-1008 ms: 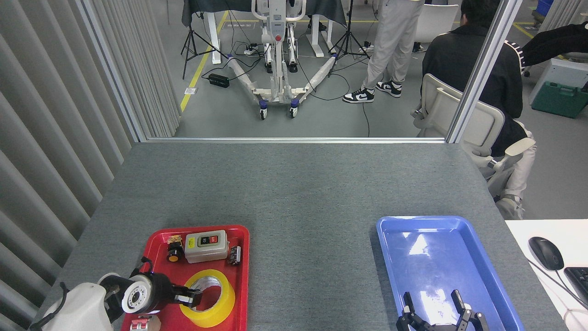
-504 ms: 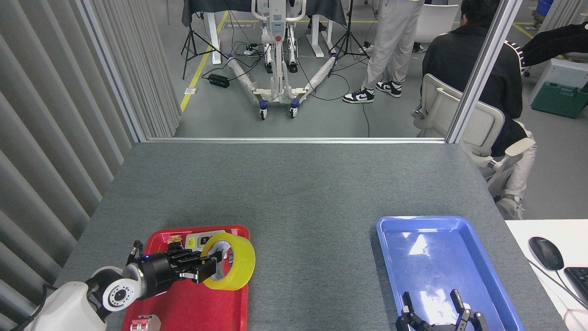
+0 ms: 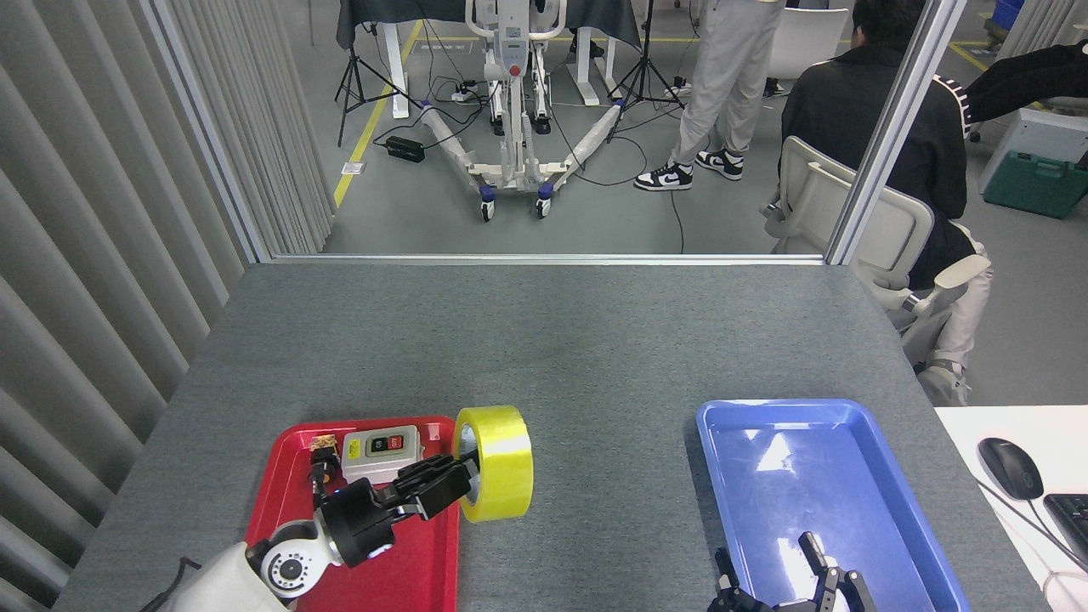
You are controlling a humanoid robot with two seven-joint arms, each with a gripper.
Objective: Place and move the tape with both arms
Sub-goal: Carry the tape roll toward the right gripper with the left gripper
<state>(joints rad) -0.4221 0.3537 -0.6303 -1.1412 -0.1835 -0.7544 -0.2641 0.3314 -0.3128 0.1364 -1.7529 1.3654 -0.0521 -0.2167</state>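
Gripping the tape roll (image 3: pixel 497 463) on edge just right of the red tray (image 3: pixel 429 569), the left pincer (image 3: pixel 463 484) is clamped; the right pincer (image 3: pixel 786 578) gapes apart.

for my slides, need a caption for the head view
Left gripper carries the tape off the red tray toward the blue tray.

Your left gripper (image 3: pixel 463 480) holds the tape (image 3: pixel 497 463) on edge, just past the right rim of the tray (image 3: pixel 429 561) at lower left. A second tray (image 3: pixel 901 476) sits lower right, with your right gripper (image 3: pixel 778 578) at its near end.
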